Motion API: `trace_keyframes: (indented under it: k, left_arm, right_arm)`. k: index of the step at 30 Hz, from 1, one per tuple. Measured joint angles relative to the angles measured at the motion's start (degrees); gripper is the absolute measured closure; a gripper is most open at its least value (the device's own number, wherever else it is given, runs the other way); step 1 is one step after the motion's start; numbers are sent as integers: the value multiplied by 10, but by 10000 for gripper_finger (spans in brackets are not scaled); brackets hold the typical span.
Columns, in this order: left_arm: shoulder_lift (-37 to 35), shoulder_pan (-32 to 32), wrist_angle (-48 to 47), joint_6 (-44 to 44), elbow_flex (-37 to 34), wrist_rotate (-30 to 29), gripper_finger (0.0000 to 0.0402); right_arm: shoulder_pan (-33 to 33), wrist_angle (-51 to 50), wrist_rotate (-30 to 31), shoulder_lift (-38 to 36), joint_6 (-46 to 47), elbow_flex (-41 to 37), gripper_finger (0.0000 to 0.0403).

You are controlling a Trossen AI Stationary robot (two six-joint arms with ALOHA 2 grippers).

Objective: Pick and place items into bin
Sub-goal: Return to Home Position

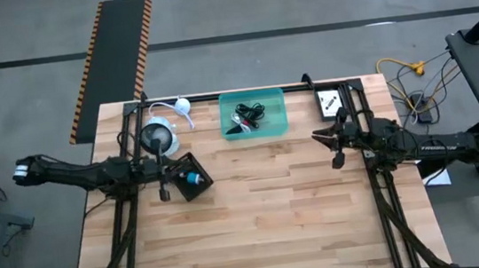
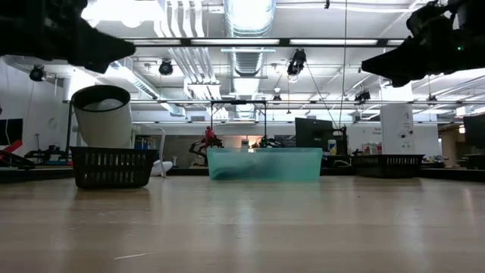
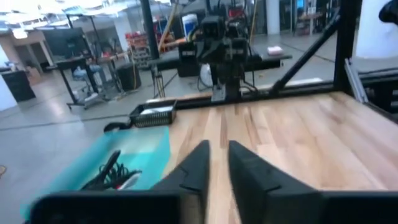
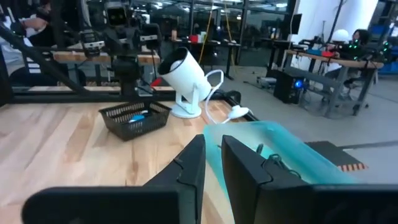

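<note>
My left fingers (image 3: 200, 168) hang raised over the left part of the surface (image 1: 267, 229), drawn close with only a narrow slit between them, and they pinch nothing. Seen from above, that arm reaches in from the left edge and ends just beside a black basket (image 2: 114, 168) with a blue thing (image 1: 193, 181) in it. The white round device (image 1: 160, 139) stands just behind the basket, and its cord (image 1: 174, 107) curls toward the far edge.

My right fingers (image 4: 196, 165) are the same: a slim gap apart, empty, held up over the right side of the surface and pointing across toward the other arm. In the low view both arms show only as dark shapes at the upper corners, well clear of the wood.

The bin (image 2: 265, 163) sits at the middle of the far edge, between the two arms and apart from both. Coiled black cables (image 1: 251, 113) lie inside it, with a small white-and-red piece (image 1: 243, 127) beside them that I cannot make out. A second black basket (image 2: 386, 165) stands at the far right corner, near the bin's right side — a white box (image 1: 329, 101) with dark print lies in it.
</note>
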Motion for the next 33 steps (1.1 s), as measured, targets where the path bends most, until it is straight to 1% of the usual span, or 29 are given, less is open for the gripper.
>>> trace_keyframes:
  k: [2,3,7,9,11,13,16,21,25,30,33]
  left_arm:
    - [-43,0,-36,-4,0,0,387]
    - [-63,0,-52,-5,-1,0,394]
    - [-125,0,-89,-13,-17,0,392]
    - [-154,0,-94,-16,-30,0,395]
    - [-179,0,-124,-18,-48,0,400]
    - [-204,0,-123,-19,-61,0,400]
    - [-198,0,-125,-20,-73,-4,401]
    - [-190,0,-122,-33,-77,-3,401]
    - [-201,0,-120,-36,-78,0,401]
    - [-197,0,-119,-37,-80,2,401]
    - [-197,0,-116,-49,-82,23,402]
  right_arm:
    - [2,-11,0,-15,3,-4,364]
    - [3,-19,0,-22,3,-7,365]
    - [3,-45,0,-51,8,-10,369]
    - [3,-53,-2,-66,13,-11,371]
    - [7,-67,-2,-82,13,-12,371]
    - [12,-78,-2,-99,15,-14,372]
    - [24,-85,-2,-124,20,-23,372]
    - [46,-73,-19,-171,39,-62,372]
    - [64,-79,-15,-171,44,-65,372]
    - [84,-77,-14,-172,40,-65,372]
    - [90,-79,-13,-172,38,-65,372]
